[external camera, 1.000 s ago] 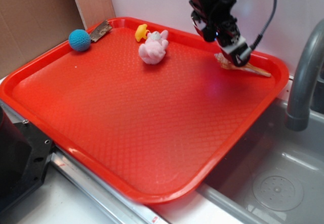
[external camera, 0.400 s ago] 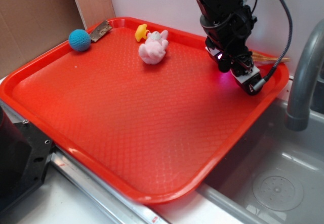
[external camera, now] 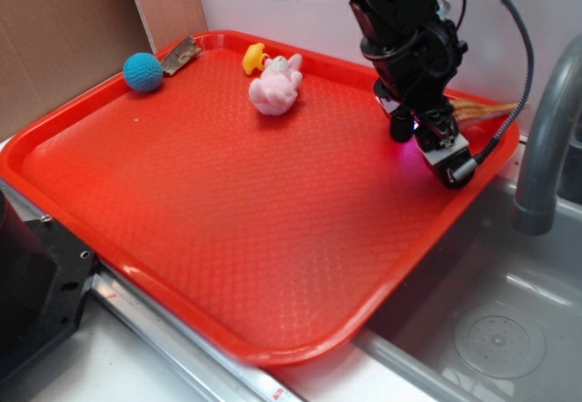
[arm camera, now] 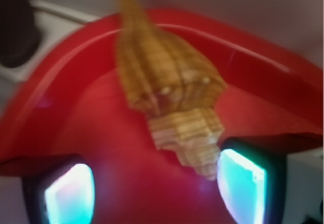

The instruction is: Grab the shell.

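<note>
Shell (arm camera: pixel 167 87): upper middle of my wrist view, long way pointing up, away from me.
Gripper (arm camera: pixel 152 183): wide open, holding nothing; wide end sits between its 2 fingers (arm camera: pixel 243 186).

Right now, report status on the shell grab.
Gripper open, empty. Shell just ahead, between the fingers' line, by tray rim. Nothing in the way.

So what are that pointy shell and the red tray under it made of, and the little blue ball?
The shell looks like real seashell: hard, matte tan and cream, with ribs and knobbly steps. The tray seems to be moulded plastic, glossy at the rim with a fine waffle texture. The blue ball looks crocheted or knitted from yarn, given its fuzzy, stitched surface, though it is small here.
</note>
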Available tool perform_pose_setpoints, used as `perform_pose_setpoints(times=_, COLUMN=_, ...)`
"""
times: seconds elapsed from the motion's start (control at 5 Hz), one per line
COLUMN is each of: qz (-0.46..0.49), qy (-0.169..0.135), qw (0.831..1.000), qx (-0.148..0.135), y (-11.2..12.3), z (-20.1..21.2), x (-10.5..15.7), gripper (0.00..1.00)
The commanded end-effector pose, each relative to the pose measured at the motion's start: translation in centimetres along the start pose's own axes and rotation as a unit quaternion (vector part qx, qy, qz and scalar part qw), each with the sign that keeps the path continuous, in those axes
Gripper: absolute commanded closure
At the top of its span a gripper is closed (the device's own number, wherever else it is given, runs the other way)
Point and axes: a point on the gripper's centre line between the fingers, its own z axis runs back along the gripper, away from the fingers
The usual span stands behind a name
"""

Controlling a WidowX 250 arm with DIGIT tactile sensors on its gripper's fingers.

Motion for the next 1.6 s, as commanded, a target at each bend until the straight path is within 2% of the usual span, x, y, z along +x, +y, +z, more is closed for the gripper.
perform_pose_setpoints(times=0.0, qz=-0.01, qy=-0.05, qw=0.999, qx=0.011, y=-0.9, z=4.2, x=2.4, gripper=0.0)
perform_pose_setpoints(times=0.2, qz=0.013, qy=-0.043, qw=0.999, qx=0.015, y=0.7, z=3.4, x=3.1, gripper=0.0)
perform_pose_setpoints(times=0.4, qz=0.02, qy=-0.027, qw=0.999, qx=0.007, y=1.4, z=0.3, x=4.3, gripper=0.0)
perform_pose_setpoints(times=0.6, qz=0.002, qy=-0.024, qw=1.0, qx=-0.012, y=0.3, z=-0.9, x=4.4, gripper=0.0)
perform_pose_setpoints(times=0.8, qz=-0.012, qy=-0.031, qw=0.999, qx=-0.023, y=-1.1, z=-0.3, x=4.0, gripper=0.0)
perform_pose_setpoints(times=1.0, qz=-0.016, qy=-0.032, qw=0.999, qx=-0.014, y=-1.8, z=0.7, x=3.3, gripper=1.0)
perform_pose_setpoints(times=1.4, qz=-0.023, qy=-0.053, qw=0.998, qx=-0.003, y=-2.3, z=3.6, x=2.1, gripper=1.0)
